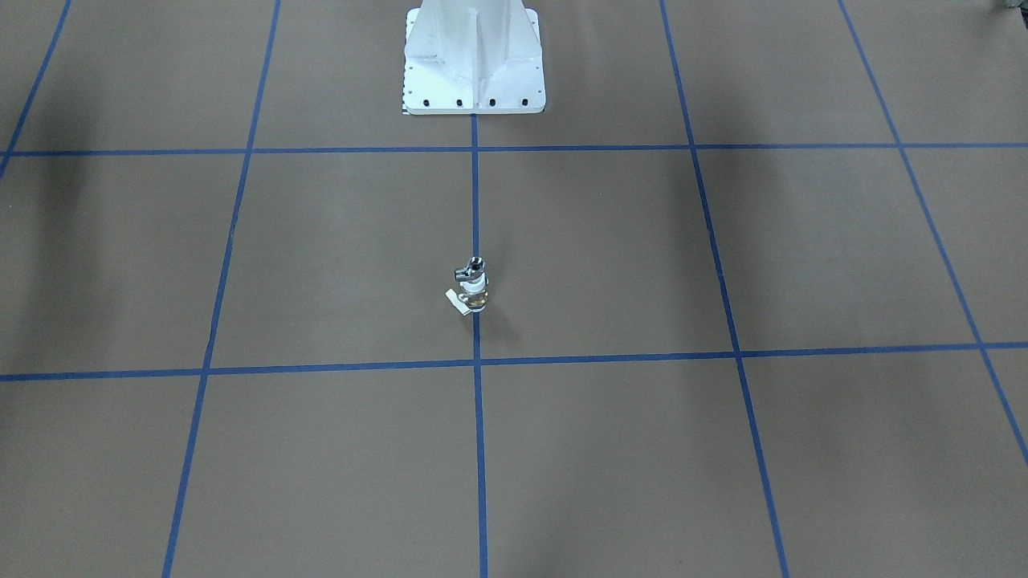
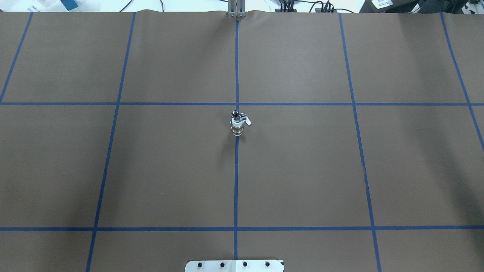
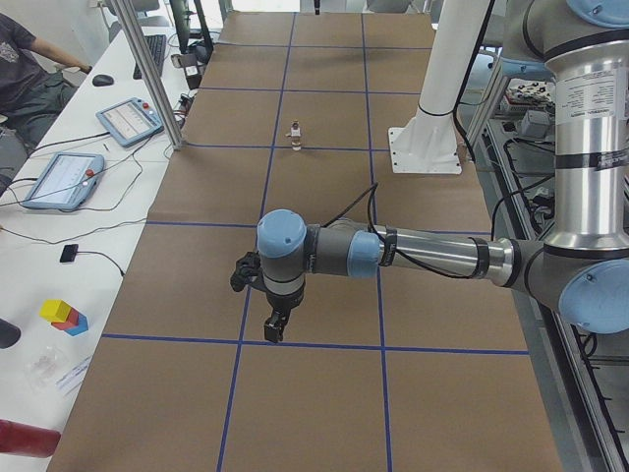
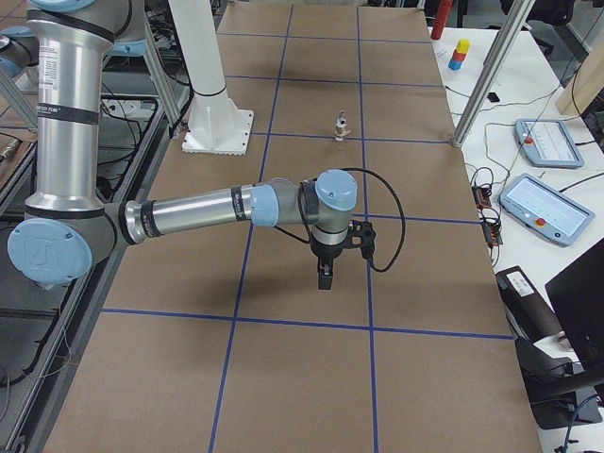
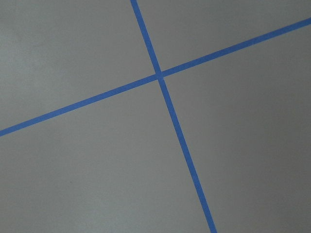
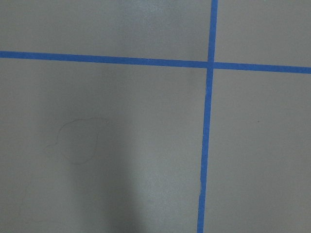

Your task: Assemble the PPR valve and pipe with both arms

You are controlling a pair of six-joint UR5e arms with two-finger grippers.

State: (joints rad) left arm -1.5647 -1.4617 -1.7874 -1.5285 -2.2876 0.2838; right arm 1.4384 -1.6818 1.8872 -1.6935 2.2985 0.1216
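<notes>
**A:** Front view first. Where is the work?

**B:** The PPR valve [image 1: 475, 297] stands upright on the brown counter [image 1: 642, 257], right on the centre line of blue tape [image 1: 479, 449]. The pipe [image 1: 472, 267] sits on its top end, touching it. The pale lever tab [image 1: 456, 301] sticks out low on one side. The white pedestal [image 1: 474, 72] stands beyond them.

**A:** And from overhead?

**B:** The same stack, with the PPR valve [image 2: 237, 128] below and the pipe [image 2: 238, 115] on top. It sits on the centre tape line, near a crossing.

**A:** The left side view?

**B:** The left arm [image 3: 432, 256] reaches out level over the counter. The left end effector [image 3: 276, 332] hangs pointing down, high above the counter, with neither part in it. Its fingers are released. The valve and pipe stand well apart from it, off toward its robot-right side.

**A:** The right side view?

**B:** The right arm [image 4: 198, 212] reaches out the same way. The right end effector [image 4: 325, 279] points down above the counter, and neither part is in it. Its fingers are released. The stacked pair stands well apart, toward its robot-left side.

**A:** The wrist cameras?

**B:** The left wrist shows brown counter with two lines of blue tape [image 5: 159, 75] crossing beneath the end effector. The right wrist shows another crossing [image 6: 210, 64] and a faint ring-shaped mark [image 6: 77, 141] on the paper.
</notes>
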